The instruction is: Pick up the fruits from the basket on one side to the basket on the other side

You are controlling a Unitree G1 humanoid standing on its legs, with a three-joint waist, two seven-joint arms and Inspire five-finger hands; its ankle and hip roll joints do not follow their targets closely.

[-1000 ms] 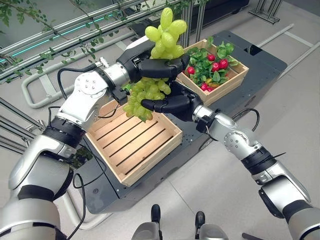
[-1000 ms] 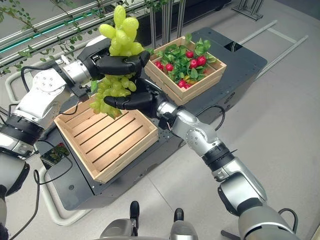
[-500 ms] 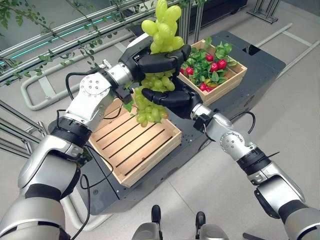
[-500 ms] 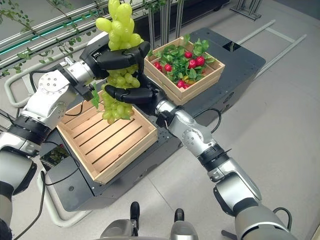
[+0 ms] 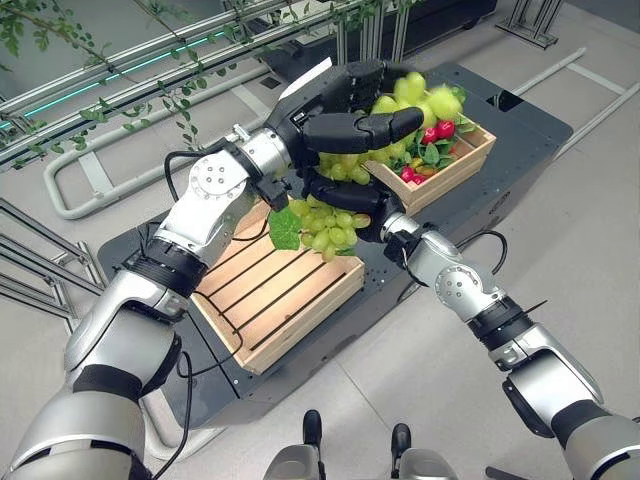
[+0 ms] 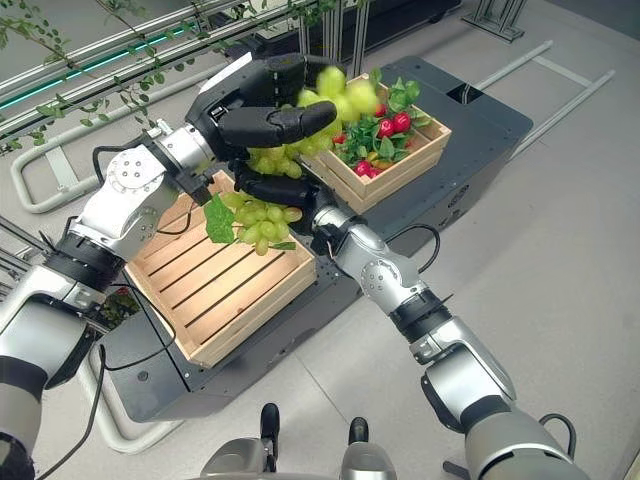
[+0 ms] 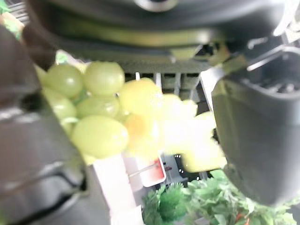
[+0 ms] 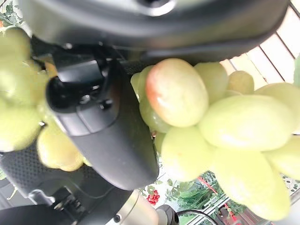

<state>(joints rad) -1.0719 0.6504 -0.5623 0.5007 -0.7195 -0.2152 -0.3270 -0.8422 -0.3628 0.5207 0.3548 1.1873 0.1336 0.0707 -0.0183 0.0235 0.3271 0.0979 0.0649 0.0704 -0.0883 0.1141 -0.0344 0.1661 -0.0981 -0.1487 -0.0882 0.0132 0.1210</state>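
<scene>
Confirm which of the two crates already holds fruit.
The far wooden crate, with red fruit among green leaves. The near wooden crate shows only bare slats.

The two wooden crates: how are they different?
The near crate holds nothing, only bare slats; the far crate is full of green leaves and red fruits. The near crate looks wider. The grapes hang above the near one, reaching toward the far one. Both are slatted light wood.

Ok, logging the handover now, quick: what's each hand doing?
Left hand: letting go of the green grape bunch.
Right hand: shut on the same bunch, lower down.
</scene>
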